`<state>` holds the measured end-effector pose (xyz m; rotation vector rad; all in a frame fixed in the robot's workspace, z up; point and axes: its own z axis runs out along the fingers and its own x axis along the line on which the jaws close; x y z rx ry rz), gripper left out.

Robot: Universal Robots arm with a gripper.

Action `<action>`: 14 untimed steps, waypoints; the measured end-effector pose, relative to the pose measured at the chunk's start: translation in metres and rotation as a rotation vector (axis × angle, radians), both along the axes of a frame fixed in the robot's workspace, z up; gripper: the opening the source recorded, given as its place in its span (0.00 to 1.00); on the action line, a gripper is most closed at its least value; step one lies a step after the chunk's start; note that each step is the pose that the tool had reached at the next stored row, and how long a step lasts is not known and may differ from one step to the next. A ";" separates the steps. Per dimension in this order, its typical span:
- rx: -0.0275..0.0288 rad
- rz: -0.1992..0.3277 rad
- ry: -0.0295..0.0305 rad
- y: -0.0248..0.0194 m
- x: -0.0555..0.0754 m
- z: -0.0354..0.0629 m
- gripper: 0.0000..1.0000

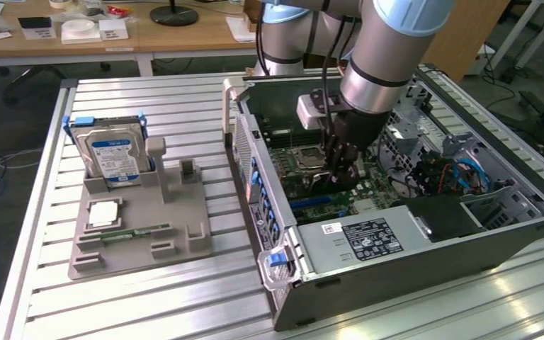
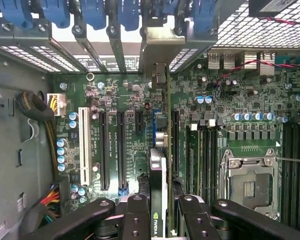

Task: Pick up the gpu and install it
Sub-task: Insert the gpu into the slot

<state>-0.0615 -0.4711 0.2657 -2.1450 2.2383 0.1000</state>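
Note:
My gripper (image 1: 340, 168) reaches down into the open computer case (image 1: 527, 212), shut on the gpu (image 1: 321, 185), a thin dark card held upright over the motherboard. In the wrist view the gpu (image 2: 159, 165) appears edge-on between my two black fingers (image 2: 137, 212). It runs along an expansion slot of the green motherboard (image 2: 135, 100). Its metal end bracket (image 2: 162, 45) stands against the rear slot openings of the case. I cannot tell whether the card's edge is seated in the slot.
The grey parts holder (image 1: 135, 227) on the slatted table carries the blue-labelled hard drive (image 1: 111, 152) and a small green memory stick (image 1: 135, 231). Inside the case are the power supply (image 1: 367, 237), the CPU socket (image 2: 247, 182), cables (image 1: 466, 177) and blue slot latches (image 2: 95, 12).

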 end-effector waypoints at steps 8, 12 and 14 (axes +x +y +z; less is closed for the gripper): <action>-0.0044 -0.002 0.0000 -0.0011 -0.004 -0.0025 0.26; -0.0046 -0.001 0.0000 -0.0011 -0.006 -0.0030 0.26; -0.0046 -0.002 -0.0002 -0.0011 -0.006 -0.0045 0.26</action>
